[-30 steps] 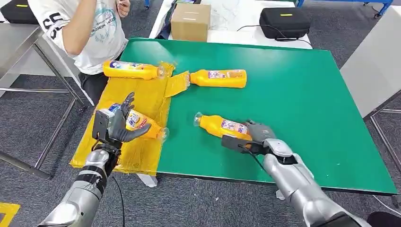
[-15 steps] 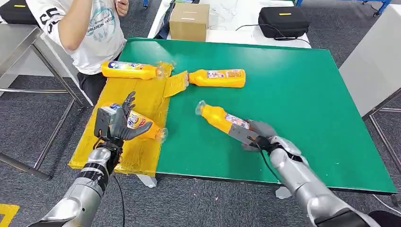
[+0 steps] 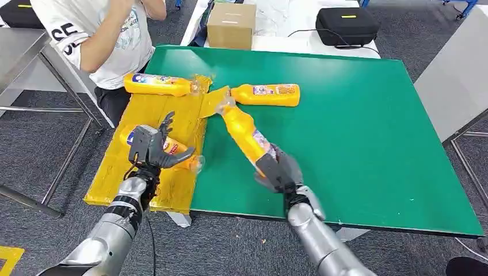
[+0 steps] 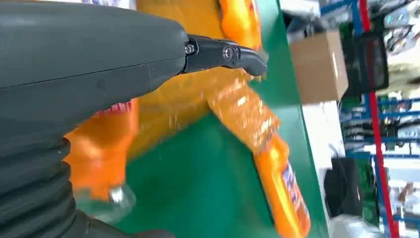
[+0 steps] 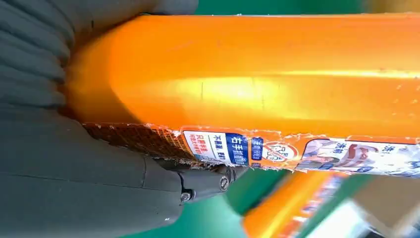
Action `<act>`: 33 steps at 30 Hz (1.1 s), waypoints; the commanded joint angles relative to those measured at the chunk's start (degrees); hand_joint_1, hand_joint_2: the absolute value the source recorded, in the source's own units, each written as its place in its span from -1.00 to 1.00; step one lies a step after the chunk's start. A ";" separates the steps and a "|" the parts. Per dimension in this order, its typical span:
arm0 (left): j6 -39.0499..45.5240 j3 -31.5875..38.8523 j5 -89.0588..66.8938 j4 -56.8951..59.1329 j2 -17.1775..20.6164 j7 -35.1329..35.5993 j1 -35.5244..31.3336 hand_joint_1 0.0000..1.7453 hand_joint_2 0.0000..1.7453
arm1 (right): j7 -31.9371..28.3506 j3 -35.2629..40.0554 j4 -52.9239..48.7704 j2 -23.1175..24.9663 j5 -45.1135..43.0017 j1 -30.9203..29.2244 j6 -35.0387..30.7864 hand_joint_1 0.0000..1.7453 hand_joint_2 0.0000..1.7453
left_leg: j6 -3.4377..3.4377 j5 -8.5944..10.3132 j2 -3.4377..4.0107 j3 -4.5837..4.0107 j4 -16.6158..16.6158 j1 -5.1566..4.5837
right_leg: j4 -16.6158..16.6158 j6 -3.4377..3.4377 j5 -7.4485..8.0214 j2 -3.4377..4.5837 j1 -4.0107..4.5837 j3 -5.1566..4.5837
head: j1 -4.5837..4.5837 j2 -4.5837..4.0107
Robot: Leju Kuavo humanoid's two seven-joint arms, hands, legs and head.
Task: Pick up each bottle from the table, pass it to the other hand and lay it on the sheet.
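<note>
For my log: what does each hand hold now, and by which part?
Right hand grips an orange plastic bottle by its base end. Left hand holds nothing.

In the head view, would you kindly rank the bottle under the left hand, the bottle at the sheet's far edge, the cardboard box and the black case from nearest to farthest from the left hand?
1. Bottle under the left hand: bottle, on the yellow sheet.
2. Far-edge bottle, beside the person.
3. Cardboard box, beyond the table.
4. Black case, far right.

Two bottles [image 3: 158,84] [image 3: 172,147] occupy the sheet [image 3: 178,118]; its near part lies free.
</note>
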 commanded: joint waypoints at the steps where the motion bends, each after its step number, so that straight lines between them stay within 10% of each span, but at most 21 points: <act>1: -2.57 -3.60 3.33 1.50 -1.71 1.72 -2.36 -1.00 1.00 | -1.79 0.29 -1.81 4.36 -1.17 0.33 -2.40 1.00 1.00 | -0.08 -0.17 0.06 0.26 0.04 0.04 | 0.06 -0.11 -0.16 0.05 0.05 0.23 | 0.02 0.00; 33: -22.30 -14.59 25.54 -10.33 1.77 6.80 2.90 -1.00 1.00 | -5.70 11.70 2.60 5.28 0.53 -3.01 -3.45 1.00 1.00 | -0.03 -0.07 0.06 0.05 -0.04 0.02 | -0.03 -0.06 -0.06 0.06 0.02 0.07 | 0.02 0.00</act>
